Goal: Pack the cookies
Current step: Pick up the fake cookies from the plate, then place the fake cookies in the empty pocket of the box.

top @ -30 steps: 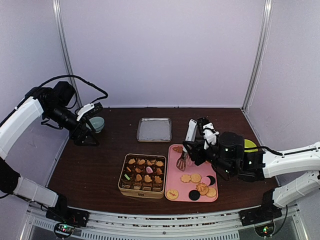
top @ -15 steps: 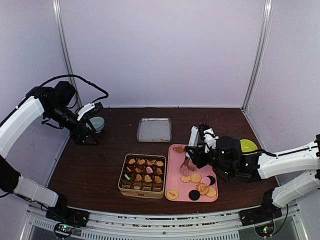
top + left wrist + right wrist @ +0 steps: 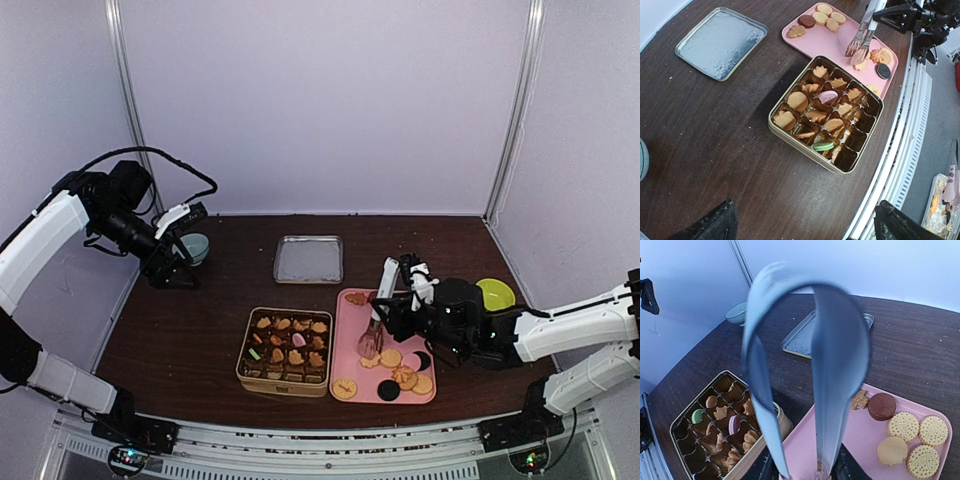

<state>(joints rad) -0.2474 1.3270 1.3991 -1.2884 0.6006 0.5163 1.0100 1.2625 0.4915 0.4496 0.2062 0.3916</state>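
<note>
1. The cookies (image 3: 405,378) are small flat biscuits. Most are round and golden with scalloped rims, a few are dark brown or black, and some are leaf- or flower-shaped. Lying flat, the round ones show no long axis.
2. About a dozen lie on a smooth pink rectangular tray (image 3: 348,340) by the near edge of the table (image 3: 200,340), right of centre. The tray's long side runs near to far, and six cookies sit at its far end.
3. More cookies fill the brown cups of a gold metal tin (image 3: 285,386) just left of the tray, including one pink and one green.
4. The right gripper (image 3: 397,299) pinches shiny metal tongs (image 3: 866,27). The looped end is up and the tips slant down to a tan cookie on the tray.
5. The left gripper (image 3: 802,227) hovers over the far left corner, its fingers (image 3: 710,225) spread wide and holding nothing.
6. One flat silver lid (image 3: 308,258) lies beyond the tin.
</note>
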